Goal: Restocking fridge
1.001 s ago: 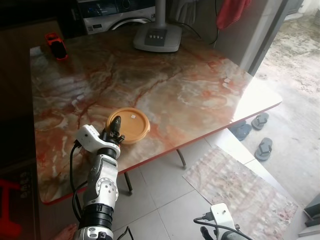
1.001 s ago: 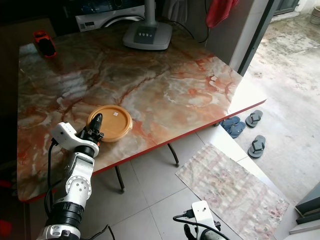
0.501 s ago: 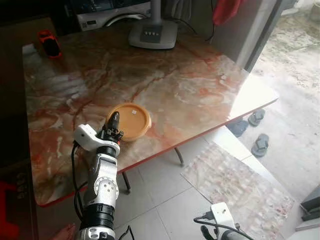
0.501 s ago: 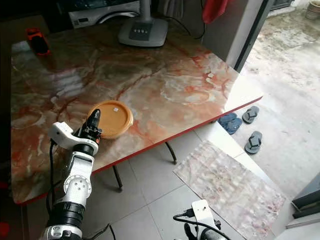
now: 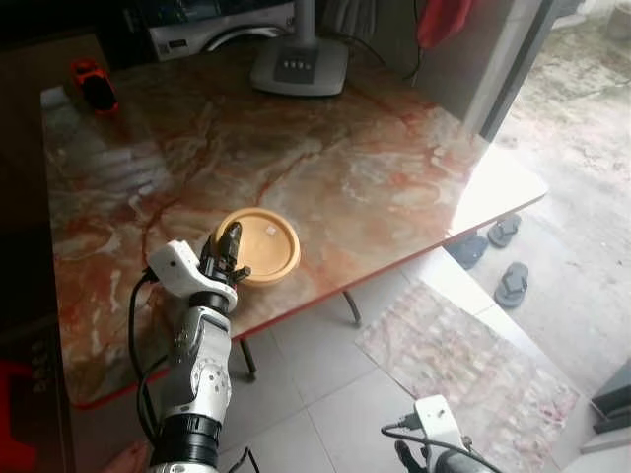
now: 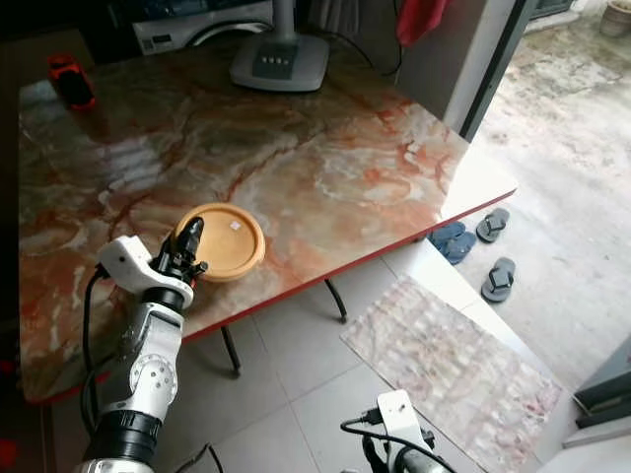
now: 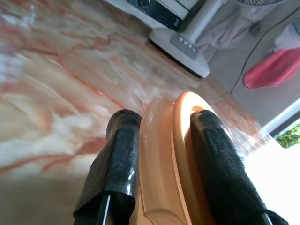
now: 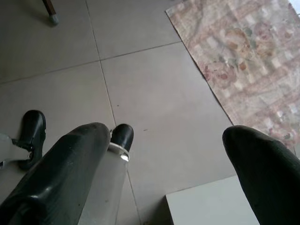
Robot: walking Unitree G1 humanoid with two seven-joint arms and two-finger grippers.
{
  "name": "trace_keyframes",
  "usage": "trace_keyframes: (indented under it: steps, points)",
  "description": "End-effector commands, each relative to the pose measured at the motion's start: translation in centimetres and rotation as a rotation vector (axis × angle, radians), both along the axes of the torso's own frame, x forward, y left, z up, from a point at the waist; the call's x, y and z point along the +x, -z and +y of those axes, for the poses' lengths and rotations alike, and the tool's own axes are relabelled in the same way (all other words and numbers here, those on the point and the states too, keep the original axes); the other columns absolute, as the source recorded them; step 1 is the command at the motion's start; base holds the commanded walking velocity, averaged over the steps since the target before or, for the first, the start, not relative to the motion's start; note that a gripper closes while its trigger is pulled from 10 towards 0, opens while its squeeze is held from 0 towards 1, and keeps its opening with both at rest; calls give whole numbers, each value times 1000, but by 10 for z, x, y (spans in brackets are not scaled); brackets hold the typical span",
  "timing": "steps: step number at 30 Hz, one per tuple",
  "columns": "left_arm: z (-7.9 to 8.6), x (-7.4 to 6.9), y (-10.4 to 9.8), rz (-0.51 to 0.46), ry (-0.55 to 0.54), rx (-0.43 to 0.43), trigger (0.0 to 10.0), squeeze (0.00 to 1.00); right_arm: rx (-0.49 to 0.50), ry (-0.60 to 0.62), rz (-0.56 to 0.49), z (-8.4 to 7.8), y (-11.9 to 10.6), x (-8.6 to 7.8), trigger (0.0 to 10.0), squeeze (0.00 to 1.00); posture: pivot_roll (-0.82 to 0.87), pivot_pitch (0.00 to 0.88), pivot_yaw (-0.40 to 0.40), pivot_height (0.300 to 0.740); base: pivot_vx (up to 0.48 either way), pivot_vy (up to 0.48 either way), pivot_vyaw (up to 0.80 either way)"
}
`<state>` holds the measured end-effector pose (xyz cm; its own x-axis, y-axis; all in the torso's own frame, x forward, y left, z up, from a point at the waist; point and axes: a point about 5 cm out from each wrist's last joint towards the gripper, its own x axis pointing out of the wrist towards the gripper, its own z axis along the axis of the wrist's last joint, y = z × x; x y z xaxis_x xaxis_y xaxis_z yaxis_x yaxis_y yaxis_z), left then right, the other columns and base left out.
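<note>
Task object: a round orange lidded container (image 5: 258, 247) is held above the marble table (image 5: 375, 168), close to the table's near edge and toward the robot's left.
Left gripper: the left gripper (image 5: 230, 254) is at the container's near-left rim. In the left wrist view the two black fingers (image 7: 115, 164) sit one on each side of the container's edge, narrowed onto it; the rim fills the gap between them.
Right gripper: the right gripper (image 8: 164, 173) hangs idle, low beside the robot, above the tiled floor (image 8: 154, 98), fingers spread wide with nothing between them.
Progress: judged early. The container is gripped at its rim and lifted off the table top; carrying and placing in a fridge remain.
Other items: a fan base (image 5: 299, 67) stands at the far side of the table, a red toy car (image 5: 91, 82) at the far-left corner, and sandals (image 5: 511, 258) lie on the floor past the right edge, near a patterned rug (image 5: 463, 345).
Hidden or unclear: the container's contents are concealed by its lid. The small pale label on the lid is too small to read.
</note>
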<state>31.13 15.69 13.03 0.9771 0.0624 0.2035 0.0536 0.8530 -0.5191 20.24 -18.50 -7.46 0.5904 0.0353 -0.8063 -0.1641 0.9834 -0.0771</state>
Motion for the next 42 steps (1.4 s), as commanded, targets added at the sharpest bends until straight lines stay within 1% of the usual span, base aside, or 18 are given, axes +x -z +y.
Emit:
trace_keyframes:
  steps: [1, 3, 6, 10, 13, 15, 16, 17, 18, 19, 20, 21, 22, 24, 28, 34, 39, 42]
  points:
    - [3, -4, -12, -66, -11, 7, 10000, 0, 19, 29, -53, 1, -5, 8, 10000, 0, 24, 98, -23, 740, 0, 0, 0]
    - [4, -6, -14, -74, -13, -23, 10000, 0, 32, 33, -69, 3, -7, 12, 10000, 0, 24, 98, -23, 740, 0, 0, 0]
    - [5, -7, -18, -88, -9, -108, 10000, 0, 29, 18, -74, 4, -9, 15, 10000, 0, 24, 90, -22, 740, 0, 0, 0]
    - [5, -8, -25, -110, -9, -132, 10000, 0, 24, 10, -77, 4, -10, 16, 10000, 0, 36, 78, -27, 740, 0, 0, 0]
    - [3, -7, -33, -134, 19, -200, 10000, 0, 25, 15, -103, 2, -13, 21, 10000, 0, 39, 77, -26, 740, 0, 0, 0]
    - [1, -7, -35, -137, 34, -208, 10000, 0, 30, 20, -116, 2, -15, 24, 10000, 0, 39, 77, -26, 740, 0, 0, 0]
    - [-2, -9, -34, -130, 51, -157, 10000, 0, 46, 35, -143, 1, -18, 28, 10000, 0, 35, 88, -26, 740, 0, 0, 0]
    - [-3, -9, -34, -128, 55, -143, 10000, 0, 51, 39, -149, 1, -19, 29, 10000, 0, 35, 88, -26, 740, 0, 0, 0]
    - [-5, -11, -33, -125, 71, -99, 10000, 0, 62, 48, -165, 2, -21, 31, 10000, 0, 32, 90, -27, 740, 0, 0, 0]
    - [-8, -17, -33, -126, 89, -28, 10000, 0, 88, 61, -202, 3, -25, 37, 10000, 0, 29, 94, -31, 740, 0, 0, 0]
    - [-8, -20, -33, -126, 86, -1, 10000, 0, 108, 74, -224, 4, -27, 40, 10000, 0, 30, 95, -32, 740, 0, 0, 0]
    - [-6, -22, -34, -127, 72, 5, 10000, 0, 136, 90, -252, 4, -31, 43, 10000, 0, 34, 97, -33, 740, 0, 0, 0]
    - [-1, -26, -36, -128, 43, -9, 10000, 0, 170, 105, -295, 6, -36, 50, 10000, 0, 35, 101, -35, 740, 0, 0, 0]
    - [3, -29, -37, -131, 24, -28, 10000, 0, 181, 104, -317, 7, -39, 53, 10000, 0, 35, 103, -36, 740, 0, 0, 0]
    - [6, -34, -48, -161, 34, -73, 10000, 0, 202, 61, -362, 13, -47, 62, 10000, 0, 38, 104, -40, 740, 0, 0, 0]
    - [2, -34, -55, -172, 57, -63, 10000, 0, 214, 65, -367, 14, -48, 63, 10000, 0, 35, 103, -36, 740, 0, 0, 0]
    - [1, -32, -56, -161, 62, -64, 10000, 0, 219, 84, -357, 15, -46, 61, 10000, 0, 31, 99, -27, 740, 0, 0, 0]
    - [1, -31, -57, -157, 61, -60, 10000, 0, 206, 85, -331, 15, -42, 57, 10000, 0, 33, 98, -26, 740, 0, 0, 0]
